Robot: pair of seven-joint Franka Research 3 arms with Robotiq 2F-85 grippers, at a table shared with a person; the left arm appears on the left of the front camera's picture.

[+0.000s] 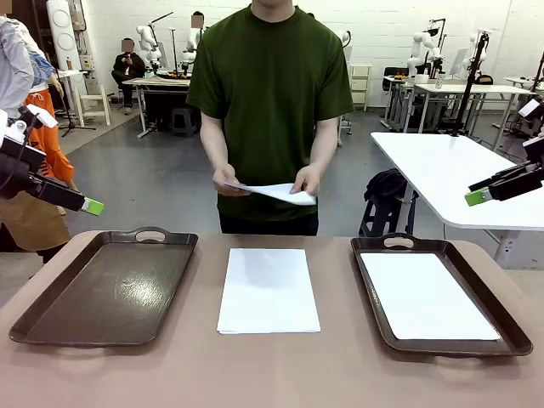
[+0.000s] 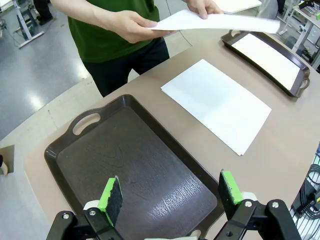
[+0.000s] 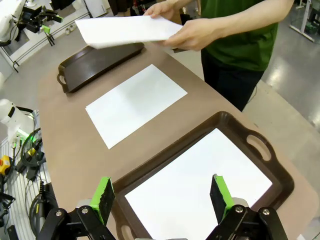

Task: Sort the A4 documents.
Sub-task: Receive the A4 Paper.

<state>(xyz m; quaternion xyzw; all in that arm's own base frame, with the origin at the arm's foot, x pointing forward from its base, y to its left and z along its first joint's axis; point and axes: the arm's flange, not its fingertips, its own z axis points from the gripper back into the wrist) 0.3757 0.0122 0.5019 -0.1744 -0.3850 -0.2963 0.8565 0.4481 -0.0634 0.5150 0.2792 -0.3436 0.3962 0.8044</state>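
Both my grippers hang above the table (image 1: 272,374) with the jaws apart and nothing between them. My left gripper (image 2: 170,194) is over the bare left tray (image 2: 125,165). My right gripper (image 3: 161,192) is over the right tray (image 3: 277,182), where a flat sheet (image 3: 200,185) lies inside. The paper stack (image 1: 269,289) lies on the table between the two trays, at about 3 o'clock from my left gripper and about 9 o'clock from my right one. Its long side runs from me toward the person (image 1: 270,85), who holds a held sheet (image 1: 280,193) above the far edge. I judge both arms about equally near the stack.
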